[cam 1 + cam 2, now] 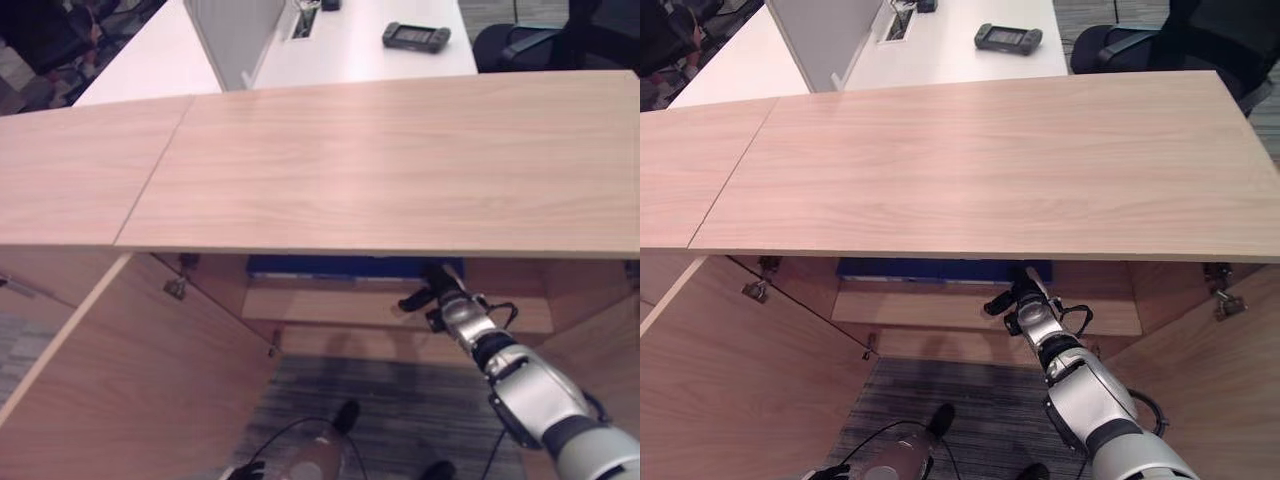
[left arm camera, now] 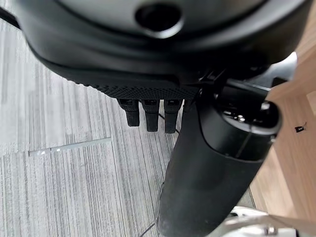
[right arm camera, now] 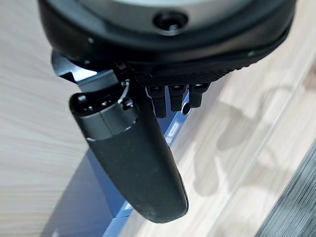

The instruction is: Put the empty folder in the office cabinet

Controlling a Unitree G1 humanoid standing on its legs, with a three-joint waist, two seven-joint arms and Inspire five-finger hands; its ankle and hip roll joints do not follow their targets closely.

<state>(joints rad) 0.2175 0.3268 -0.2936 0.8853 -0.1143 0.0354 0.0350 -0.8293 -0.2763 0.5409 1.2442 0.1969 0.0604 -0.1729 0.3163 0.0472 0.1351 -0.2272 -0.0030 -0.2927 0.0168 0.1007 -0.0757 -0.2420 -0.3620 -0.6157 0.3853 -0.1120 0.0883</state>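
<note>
Folder [image 1: 340,266], blue and flat, lies inside the open office cabinet [image 1: 400,170] on its upper shelf [image 1: 330,305], and a strip of it is seen just under the front edge of the cabinet's wooden top. Going from left to right: the left cabinet door [image 1: 130,390] stands swung open at the lower left, with striped grey carpet [image 1: 380,400] on the floor between the doors. The left hand [image 2: 148,116] hangs low over that carpet, away from the cabinet, holding nothing, its short dark fingers spread open. Right of centre, the silver-grey right arm reaches forward into the cabinet, and the right hand [image 3: 148,163] rests at the folder's near edge. In the right wrist view its thumb lies straight along the blue cover and its fingers sit just past the edge, but the pictures do not show whether they pinch the folder or only touch it. The right cabinet door [image 1: 1230,380] stands open at the far right. Beyond the cabinet top, a white desk [image 1: 370,50] carries a dark handheld device [image 1: 415,36]. The step in hand appears to be the placing itself, nearly complete. The next move likely calls for letting go fully, drawing the right hand straight back without dragging the folder off the shelf.
</note>
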